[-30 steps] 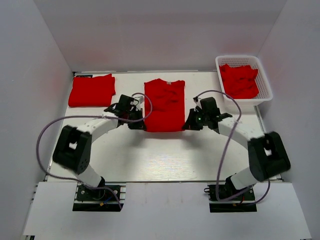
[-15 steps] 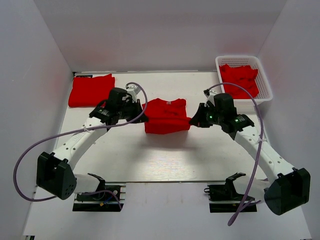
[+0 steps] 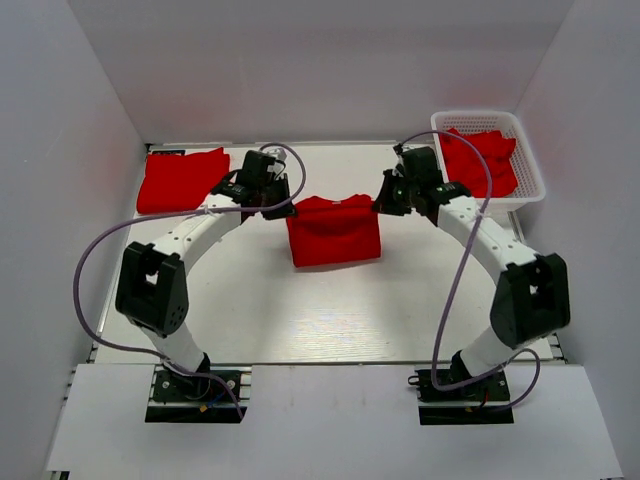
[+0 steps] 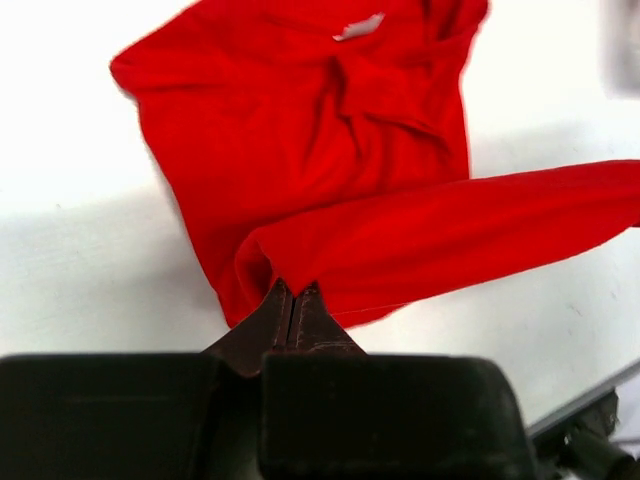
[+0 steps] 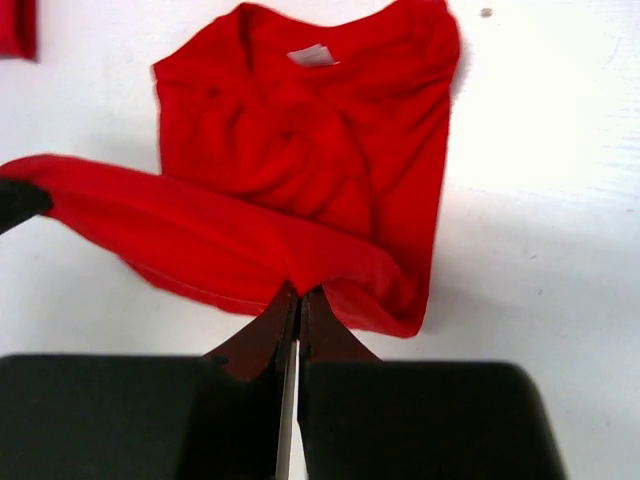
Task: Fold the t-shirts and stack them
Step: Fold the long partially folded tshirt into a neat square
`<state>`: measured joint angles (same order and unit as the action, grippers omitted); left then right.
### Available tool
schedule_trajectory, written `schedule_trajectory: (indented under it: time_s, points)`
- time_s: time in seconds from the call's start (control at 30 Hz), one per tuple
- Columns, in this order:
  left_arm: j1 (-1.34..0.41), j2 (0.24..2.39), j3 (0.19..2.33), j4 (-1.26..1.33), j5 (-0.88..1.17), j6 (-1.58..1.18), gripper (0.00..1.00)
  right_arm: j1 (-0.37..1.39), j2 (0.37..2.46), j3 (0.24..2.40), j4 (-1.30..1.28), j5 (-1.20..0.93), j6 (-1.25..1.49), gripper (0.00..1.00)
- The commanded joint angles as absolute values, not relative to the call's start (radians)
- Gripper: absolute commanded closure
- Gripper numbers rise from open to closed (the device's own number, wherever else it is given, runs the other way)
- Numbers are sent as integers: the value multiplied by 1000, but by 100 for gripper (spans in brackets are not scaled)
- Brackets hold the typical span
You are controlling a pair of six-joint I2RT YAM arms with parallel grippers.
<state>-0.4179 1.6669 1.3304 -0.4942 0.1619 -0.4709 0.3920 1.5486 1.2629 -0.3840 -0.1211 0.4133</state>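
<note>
A red t-shirt (image 3: 333, 232) lies in the middle of the table, its near hem lifted and carried over toward the collar end. My left gripper (image 3: 283, 207) is shut on the hem's left corner (image 4: 290, 275). My right gripper (image 3: 381, 205) is shut on the hem's right corner (image 5: 305, 280). The hem hangs stretched between them above the shirt's lower layer (image 4: 300, 120), whose collar tag (image 5: 313, 55) shows. A folded red t-shirt (image 3: 184, 179) lies at the far left. More red t-shirts (image 3: 482, 160) sit crumpled in the basket.
A white plastic basket (image 3: 532, 185) stands at the far right corner. White walls close the table on the left, back and right. Purple cables loop over both arms.
Both grippers have carried the shirt's near hem away from me toward the collar, folding the shirt in half. The arms have stretched out toward the back of the table.
</note>
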Motion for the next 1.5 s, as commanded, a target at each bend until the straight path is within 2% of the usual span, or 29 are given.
schedule_trajectory:
  time_s: [0.0,0.23,0.8,1.0,1.03,1.07,1.1,1.13,1.17,1.3,1.47]
  points:
    - [-399,1681,1405,-480,75,-483,100,371,1620,1345,-362,-44,406,100]
    - [-367,1769,1474,-477,61,-474,100,348,1784,1459,-325,-124,391,100]
    - [-310,2012,1640,-436,116,-454,100,313,1980,1577,-256,-156,425,100]
    - [-292,2031,1591,-309,126,-436,100,302,2064,1606,-180,-181,443,100]
    - [-291,2031,1603,-299,126,-436,77,304,2069,1606,-140,-181,445,100]
    - [-291,2048,1615,-299,126,-427,56,302,2078,1605,-120,-176,446,95]
    - [-291,2069,1632,-299,126,-426,15,299,2080,1608,-97,-181,445,86]
    - [-282,2081,1678,-316,111,-426,0,299,2100,1629,-94,-183,443,53]
    - [-282,2094,1706,-333,100,-414,0,295,2106,1646,-94,-196,439,11]
    - [-264,2102,1793,-419,66,-388,0,302,2071,1689,-121,-200,393,10]
    - [-264,1988,1645,-362,148,-327,0,302,1895,1490,-74,-176,384,10]
